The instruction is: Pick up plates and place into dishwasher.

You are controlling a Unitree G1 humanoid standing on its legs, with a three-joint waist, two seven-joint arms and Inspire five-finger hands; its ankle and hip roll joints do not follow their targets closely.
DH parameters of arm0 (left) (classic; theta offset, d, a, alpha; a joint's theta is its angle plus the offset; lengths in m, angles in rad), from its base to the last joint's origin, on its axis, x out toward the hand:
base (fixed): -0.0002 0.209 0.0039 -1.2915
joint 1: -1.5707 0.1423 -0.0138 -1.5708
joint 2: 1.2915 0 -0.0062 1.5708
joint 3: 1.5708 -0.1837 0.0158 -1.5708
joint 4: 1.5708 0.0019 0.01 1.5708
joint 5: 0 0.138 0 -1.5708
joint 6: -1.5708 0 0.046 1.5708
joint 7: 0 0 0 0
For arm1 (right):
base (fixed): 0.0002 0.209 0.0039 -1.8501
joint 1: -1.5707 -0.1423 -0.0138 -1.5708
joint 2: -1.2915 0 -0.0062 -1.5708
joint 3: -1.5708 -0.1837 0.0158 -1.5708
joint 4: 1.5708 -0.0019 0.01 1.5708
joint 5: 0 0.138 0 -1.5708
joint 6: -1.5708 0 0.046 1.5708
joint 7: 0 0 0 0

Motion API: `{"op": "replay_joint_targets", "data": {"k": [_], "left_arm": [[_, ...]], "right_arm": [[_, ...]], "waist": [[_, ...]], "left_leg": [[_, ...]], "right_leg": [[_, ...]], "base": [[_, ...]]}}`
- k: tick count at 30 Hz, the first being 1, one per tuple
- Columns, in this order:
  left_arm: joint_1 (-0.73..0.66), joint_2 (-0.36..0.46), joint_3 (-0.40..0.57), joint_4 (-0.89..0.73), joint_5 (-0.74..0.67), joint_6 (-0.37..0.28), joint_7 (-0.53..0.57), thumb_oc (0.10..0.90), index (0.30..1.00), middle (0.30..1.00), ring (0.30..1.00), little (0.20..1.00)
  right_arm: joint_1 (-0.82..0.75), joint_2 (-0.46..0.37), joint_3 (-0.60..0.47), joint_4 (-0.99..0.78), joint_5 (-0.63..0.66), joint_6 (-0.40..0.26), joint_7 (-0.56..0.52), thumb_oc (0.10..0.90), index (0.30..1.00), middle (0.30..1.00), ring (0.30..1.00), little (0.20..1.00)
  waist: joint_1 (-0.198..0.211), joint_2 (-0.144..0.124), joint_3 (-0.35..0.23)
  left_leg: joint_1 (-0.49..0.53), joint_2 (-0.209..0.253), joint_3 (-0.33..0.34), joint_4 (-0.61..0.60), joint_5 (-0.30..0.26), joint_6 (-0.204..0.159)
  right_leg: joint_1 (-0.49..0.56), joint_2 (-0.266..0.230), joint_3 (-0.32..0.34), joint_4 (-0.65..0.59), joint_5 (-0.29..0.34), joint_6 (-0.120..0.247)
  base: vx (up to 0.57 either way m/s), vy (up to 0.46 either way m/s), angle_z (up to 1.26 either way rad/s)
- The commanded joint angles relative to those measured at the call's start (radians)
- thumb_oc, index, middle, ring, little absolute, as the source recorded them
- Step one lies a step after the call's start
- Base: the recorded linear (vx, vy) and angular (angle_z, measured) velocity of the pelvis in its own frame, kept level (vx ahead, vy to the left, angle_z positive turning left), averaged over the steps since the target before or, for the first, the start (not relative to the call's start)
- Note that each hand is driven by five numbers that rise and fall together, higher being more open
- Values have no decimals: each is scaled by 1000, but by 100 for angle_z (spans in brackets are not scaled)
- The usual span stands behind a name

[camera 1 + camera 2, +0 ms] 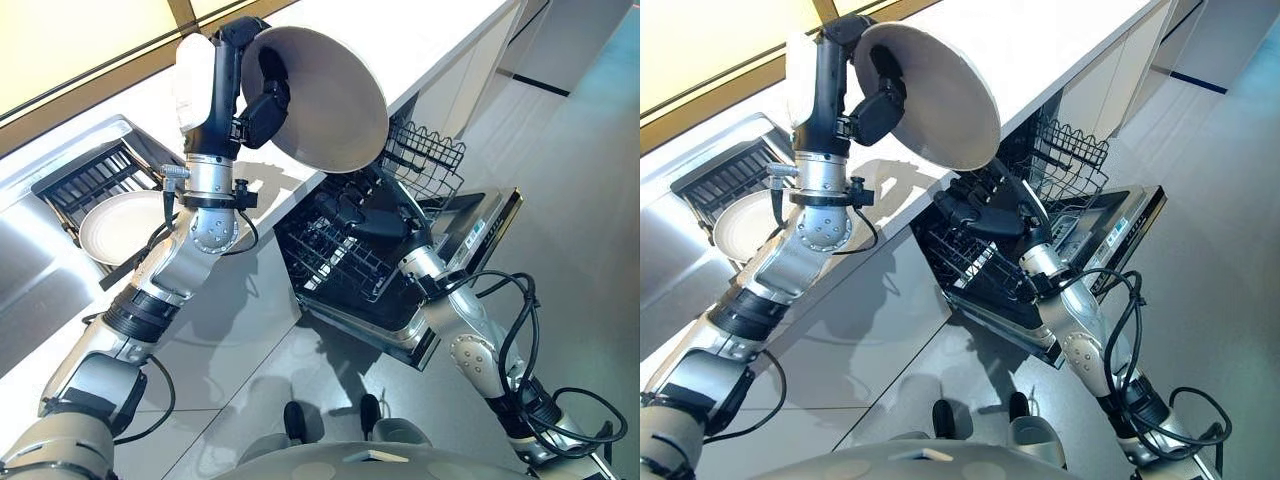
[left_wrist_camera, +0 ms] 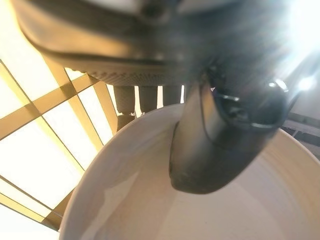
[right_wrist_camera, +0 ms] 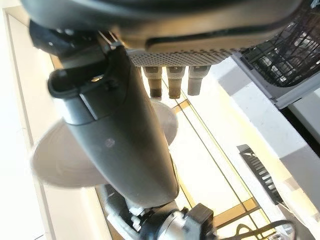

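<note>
The left hand is up high over the white counter, and it has a white plate pinched at the rim: the thumb presses on the inner face and the fingers are curled behind the edge, which the left wrist view confirms. The plate stands nearly on edge, tilted, its hollow facing the camera.

Down to the right, the right hand hovers over the open dishwasher's lower rack, fingers stretched out fairly straight and holding nothing. The dishwasher door hangs open below it, and an upper wire basket sticks out just beyond.

A second plate lies flat in the sink on the left, in a dark drying rack.

Handling judgement: this looks like glazed ceramic, so it is stiff, fairly heavy for a one-sided pinch, slick on the surface, and it will chip or shatter if dropped or knocked against the rack wires. A rim grip is the right place, but it leaves the weight levering on the thumb. Lowering it edge-first between the tines looks safest.
</note>
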Motion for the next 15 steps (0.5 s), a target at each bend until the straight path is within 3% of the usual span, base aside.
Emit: {"op": "replay_joint_targets", "data": {"k": [1, 9, 15], "left_arm": [[-172, 0, -3, 80, 48, -79, 60, 100, 300, 300, 300, 200], [-55, -51, 15, 192, 81, -198, 105, 100, 300, 300, 300, 200], [5, -79, 19, 238, 89, -249, 110, 100, 300, 300, 300, 200]], "right_arm": [[-86, 55, -46, -145, 15, -108, 48, 800, 900, 900, 900, 900], [-55, 59, -101, -131, -4, -184, 71, 800, 900, 900, 900, 900], [-40, 56, -129, -117, 26, -219, 92, 800, 900, 900, 900, 900]], "waist": [[-7, -42, -103], [-8, -49, -103], [-7, -57, -101]], "left_leg": [[35, -30, -1, 2, -94, -23], [38, -27, 1, 2, -97, -21], [41, -24, 1, 2, -96, -21]], "right_leg": [[21, -31, -24, 4, -6, 86], [23, -28, -19, 4, -9, 83], [26, -29, -22, 4, -8, 82]], "base": [[0, 8, -7], [5, 2, -1], [0, 0, 0]]}}
